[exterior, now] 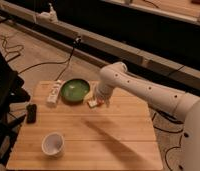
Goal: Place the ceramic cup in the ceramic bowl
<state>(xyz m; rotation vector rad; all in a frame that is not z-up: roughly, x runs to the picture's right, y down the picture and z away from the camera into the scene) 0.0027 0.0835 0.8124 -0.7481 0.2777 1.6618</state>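
One cup (53, 144); end effector (98, 99) beside bowl (75, 90)

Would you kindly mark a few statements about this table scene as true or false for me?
1. The small white ceramic cup sits inside the shallow green ceramic bowl. False: it stands apart from the bowl, near the front left of the wooden table.
2. The gripper is just right of the bowl, at the small white-and-red block. True.
3. The dark flat object lies right of the bowl. False: it lies near the table's left edge.
4. A long white object lies left of the bowl. True.
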